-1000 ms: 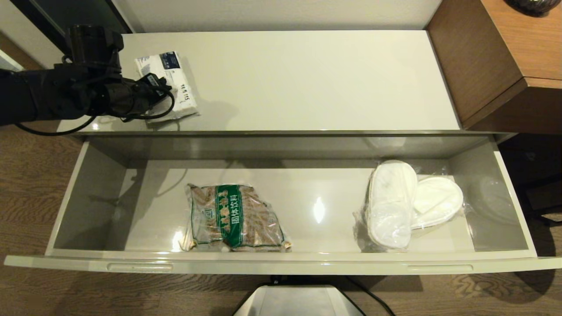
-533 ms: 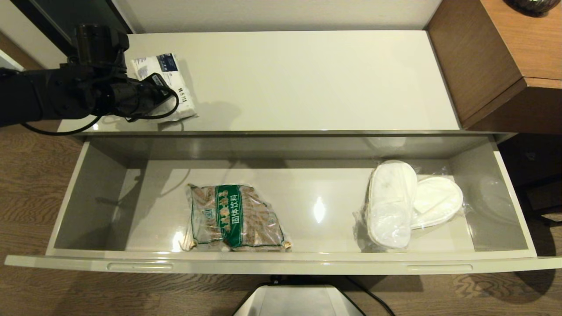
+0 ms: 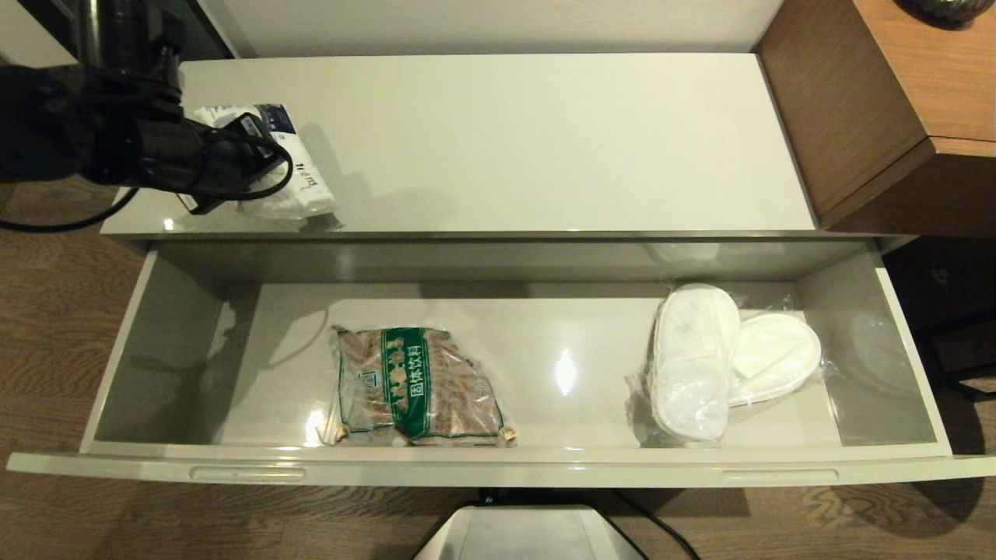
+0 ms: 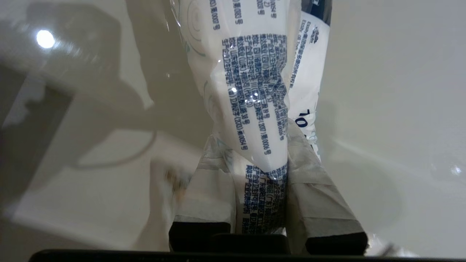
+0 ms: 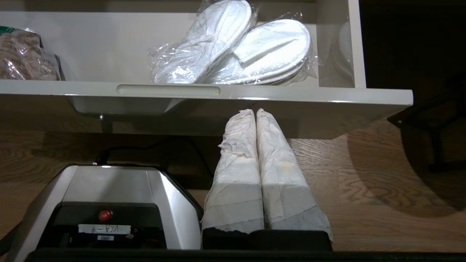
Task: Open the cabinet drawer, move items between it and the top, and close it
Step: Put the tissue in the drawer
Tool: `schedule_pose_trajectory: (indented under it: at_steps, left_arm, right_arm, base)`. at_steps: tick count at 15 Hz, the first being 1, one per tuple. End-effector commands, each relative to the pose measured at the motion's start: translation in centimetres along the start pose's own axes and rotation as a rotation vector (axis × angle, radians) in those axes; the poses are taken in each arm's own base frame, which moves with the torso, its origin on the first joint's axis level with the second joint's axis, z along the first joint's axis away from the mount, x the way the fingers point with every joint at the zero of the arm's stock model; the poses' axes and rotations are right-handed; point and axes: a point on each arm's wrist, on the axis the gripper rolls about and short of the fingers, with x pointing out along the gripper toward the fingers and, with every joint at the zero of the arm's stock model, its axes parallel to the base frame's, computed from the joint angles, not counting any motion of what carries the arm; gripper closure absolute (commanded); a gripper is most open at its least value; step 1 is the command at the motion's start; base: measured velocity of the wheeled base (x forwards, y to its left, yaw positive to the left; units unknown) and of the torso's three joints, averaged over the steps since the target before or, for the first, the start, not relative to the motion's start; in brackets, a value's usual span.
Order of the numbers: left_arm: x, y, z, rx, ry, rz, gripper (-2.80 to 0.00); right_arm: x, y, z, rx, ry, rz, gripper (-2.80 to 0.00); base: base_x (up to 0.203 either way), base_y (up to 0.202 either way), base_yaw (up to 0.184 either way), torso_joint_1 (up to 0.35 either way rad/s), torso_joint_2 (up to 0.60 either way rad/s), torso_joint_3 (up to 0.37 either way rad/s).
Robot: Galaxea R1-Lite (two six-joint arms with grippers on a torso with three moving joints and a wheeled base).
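Observation:
The white tissue pack (image 3: 299,183) with dark blue print is held at the left end of the glossy cream top (image 3: 545,140). My left gripper (image 3: 257,175) is shut on it. In the left wrist view the pack (image 4: 251,91) is pinched between the taped fingers (image 4: 313,189), and the gripper (image 4: 255,145) hangs over the top (image 4: 393,72). The wide cabinet drawer (image 3: 498,467) stands pulled open. A film-sealed pair of white slippers (image 3: 724,358) lies at its right end. My right gripper (image 5: 256,111) is shut on nothing, parked below the drawer front (image 5: 291,94), near the slippers (image 5: 236,47).
A brown packet with a green band (image 3: 416,385) lies left of centre in the drawer, also seen in the right wrist view (image 5: 22,54). A brown wooden desk (image 3: 895,101) adjoins the top on the right. The robot's base (image 3: 529,533) sits under the drawer front.
My left arm has pulled back toward the left with the tissue pack in its grip. The pack has shifted left and tipped up. The drawer, packet and slippers have not moved.

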Motion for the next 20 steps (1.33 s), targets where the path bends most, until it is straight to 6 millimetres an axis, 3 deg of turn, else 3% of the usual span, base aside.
schedule_pose_trajectory:
  at_steps: [1, 5, 10, 15, 20]
  left_arm:
    - [-6.1, 0.4, 0.6, -0.030, -0.002, -0.026, 0.00]
    - [-12.1, 3.3, -3.1, -0.060, 0.123, -0.003, 0.00]
    - [-13.5, 7.3, -10.1, -0.120, 0.353, 0.051, 0.00]
    - [-10.9, 6.1, -14.9, -0.073, 0.458, -0.133, 0.00]
    - [-8.6, 5.5, -19.8, 0.140, 0.548, -0.219, 0.00]
  right_arm:
    - [-0.1, 0.0, -0.1, -0.012, -0.012, 0.003, 0.00]
    - [-0.1, 0.0, -0.1, -0.024, -0.012, 0.003, 0.00]
    - [-0.1, 0.0, -0.1, -0.024, -0.012, 0.002, 0.00]
    - [-0.1, 0.0, -0.1, -0.033, -0.014, 0.003, 0.00]
    - [-0.1, 0.0, -0.1, -0.040, -0.015, 0.001, 0.00]
  base:
    - [0.000, 0.000, 0.000, 0.000, 0.00, 0.000]
    - [0.000, 0.000, 0.000, 0.000, 0.00, 0.000]
    - [0.000, 0.000, 0.000, 0.000, 0.00, 0.000]
    - [0.000, 0.000, 0.000, 0.000, 0.00, 0.000]
    - [0.000, 0.000, 0.000, 0.000, 0.00, 0.000]
